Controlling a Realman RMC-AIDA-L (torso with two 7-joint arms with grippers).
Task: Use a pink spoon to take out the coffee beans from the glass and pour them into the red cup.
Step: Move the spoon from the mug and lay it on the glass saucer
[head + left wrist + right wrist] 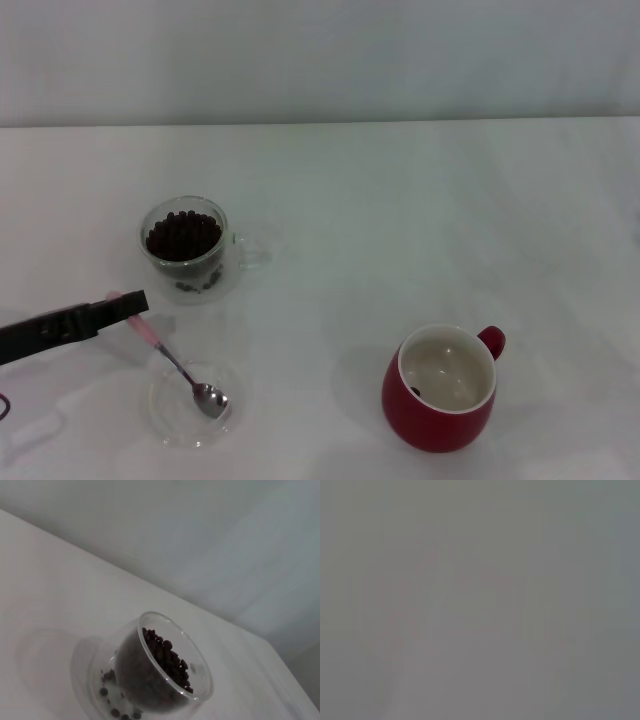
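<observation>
The glass (186, 250) stands at the left middle of the table, filled with coffee beans (183, 235); the left wrist view shows the glass (200, 682) and its beans (167, 657) close up. The pink spoon (150, 335) slants from its metal bowl, which rests on a clear saucer (165, 415), up to its pink handle. My left gripper (127, 305) reaches in from the left edge and is shut on the handle's end. The red cup (440, 425) stands at the front right, with a dark bean or two at the near-left of its white inside. My right gripper is out of view.
A white tabletop (400, 220) runs back to a pale wall. A few loose beans (112, 702) lie around the foot of the glass. The right wrist view is a plain grey blank.
</observation>
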